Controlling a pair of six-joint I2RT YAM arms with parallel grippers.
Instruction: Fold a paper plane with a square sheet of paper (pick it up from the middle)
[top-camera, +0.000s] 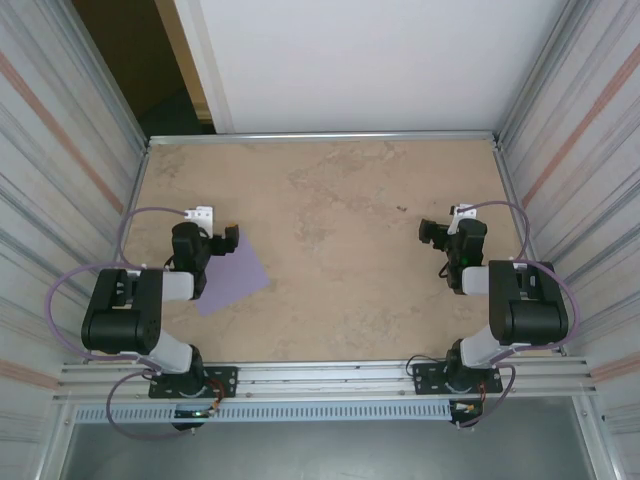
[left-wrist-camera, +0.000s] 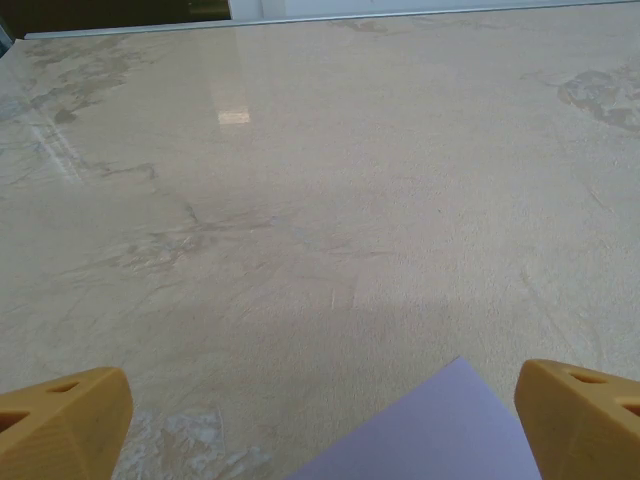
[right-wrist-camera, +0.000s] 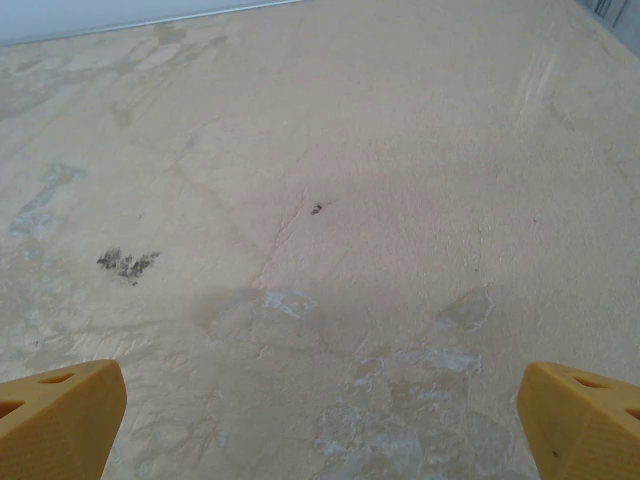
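Tan table (top-camera: 350, 200) — one lavender sheet (top-camera: 233, 281); left hand (left-wrist-camera: 320, 422) and right hand (right-wrist-camera: 320, 420) gape empty.

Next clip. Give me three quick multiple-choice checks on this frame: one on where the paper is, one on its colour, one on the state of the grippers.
1. Where does the square sheet of paper lie?
A. on the table, at the left gripper
B. at the table's right side
C. against the far wall

2. What colour is it?
A. white
B. lavender
C. yellow

3. How are the grippers?
A. both shut
B. left one shut on the sheet
C. both open

Key:
1 A: the top view shows it by the left arm, and the left wrist view shows its corner between the fingers.
2 B: it is pale purple in both views.
3 C: the fingers of the left gripper and the right gripper stand wide apart, holding nothing.
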